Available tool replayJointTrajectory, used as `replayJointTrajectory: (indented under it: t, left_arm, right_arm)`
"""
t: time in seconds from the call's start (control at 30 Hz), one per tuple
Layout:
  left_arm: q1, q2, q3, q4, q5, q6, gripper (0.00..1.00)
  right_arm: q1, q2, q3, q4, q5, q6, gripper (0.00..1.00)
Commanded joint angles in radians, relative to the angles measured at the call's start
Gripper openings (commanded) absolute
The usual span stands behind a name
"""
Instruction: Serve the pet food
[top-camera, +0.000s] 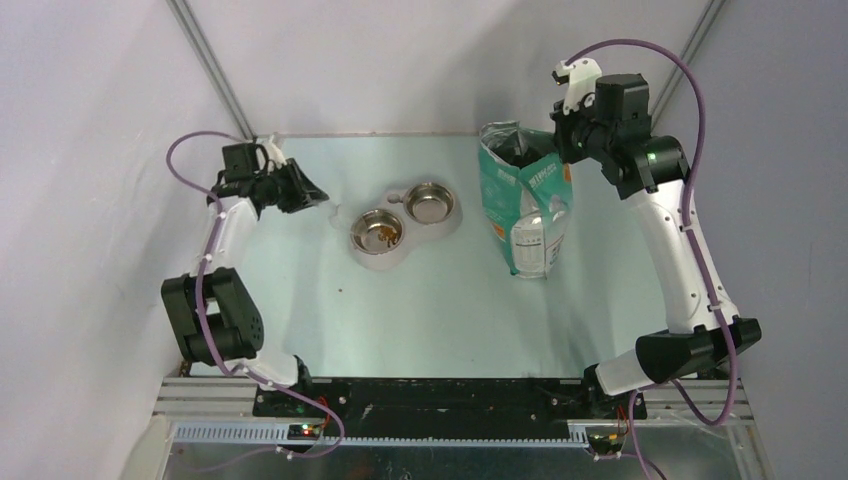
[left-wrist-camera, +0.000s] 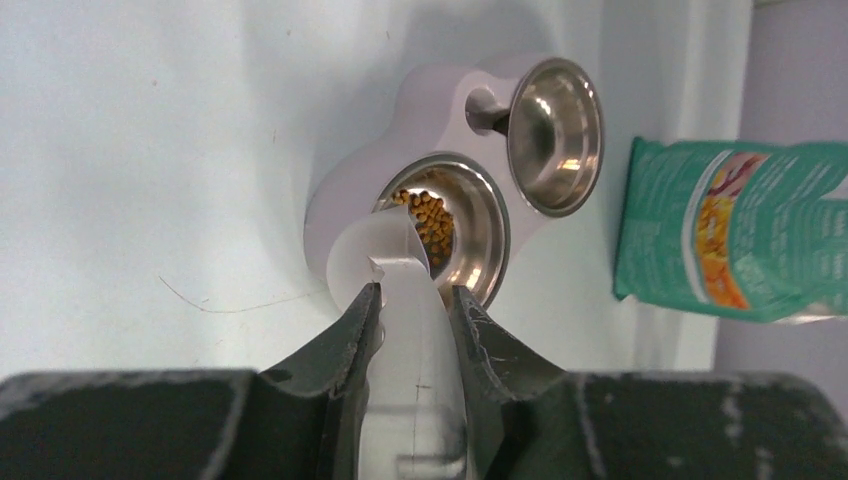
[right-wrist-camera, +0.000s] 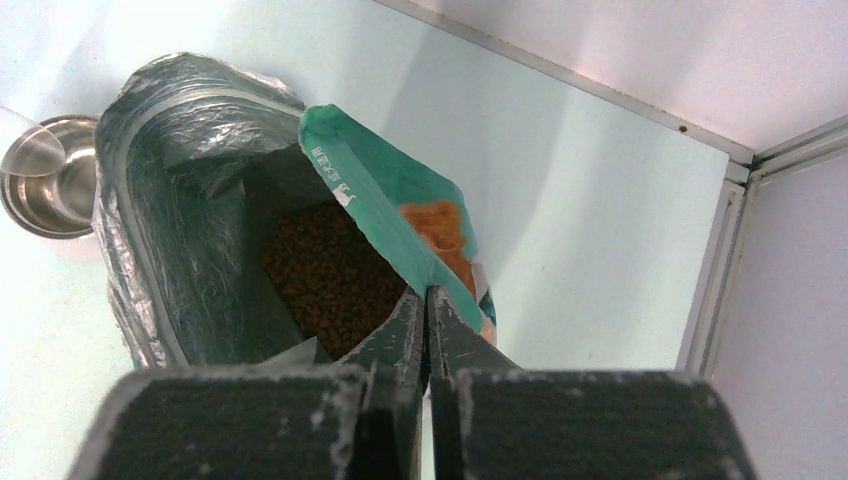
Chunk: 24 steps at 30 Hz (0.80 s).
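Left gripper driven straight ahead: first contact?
Likely the steel bowl holding brown-orange kibble pellets, met by the clear plastic scoop the left gripper grips; depth unclear, the pale feeder base could come first.

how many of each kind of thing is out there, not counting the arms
steel bowls: 2 (left bowl with pet food in it, right bowl empty)
bowl stand: 1
food bag: 1
clear scoop: 1
total: 5
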Motion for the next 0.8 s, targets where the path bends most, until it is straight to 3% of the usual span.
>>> replayJointTrajectory:
  t: [0.0, 0.13, 0.3, 0.33, 0.43, 0.5, 0.6, 0.77]
  left_arm:
    - [-0.103, -0.002, 0.109, -0.147, -0.102, 0.199, 0.00]
    - [-0.180, -0.008, 0.215, -0.221, -0.144, 0.251, 0.00]
    - [-0.236, -0.050, 0.382, -0.196, -0.124, 0.232, 0.00]
    - [-0.243, -0.061, 0.405, -0.152, -0.086, 0.193, 0.00]
    - [-0.269, -0.168, 0.413, 0.199, -0.048, 0.056, 0.00]
    - [-0.323, -0.185, 0.476, 0.284, -0.064, 0.023, 0.00]
    - [-0.421, -0.131, 0.660, 0.281, -0.017, -0.004, 0.00]
    - [-0.537, -0.015, 0.759, 0.191, 0.091, 0.018, 0.00]
  right_arm:
    - [-0.006, -0.075, 0.017, 0.115, -0.021, 0.014, 0.00]
    - [-0.006, -0.072, 0.023, 0.112, -0.028, 0.015, 0.00]
    - [-0.005, -0.035, 0.082, 0.109, -0.031, 0.003, 0.00]
    - [-0.004, -0.012, 0.103, 0.097, -0.038, 0.002, 0.00]
    - [0.005, 0.032, 0.188, 0.084, -0.050, 0.008, 0.00]
    - [0.021, 0.063, 0.221, 0.084, -0.053, 0.009, 0.00]
    - [0.057, 0.090, 0.256, 0.089, -0.034, 0.009, 0.00]
    - [0.127, 0.155, 0.316, 0.109, 0.036, 0.025, 0.00]
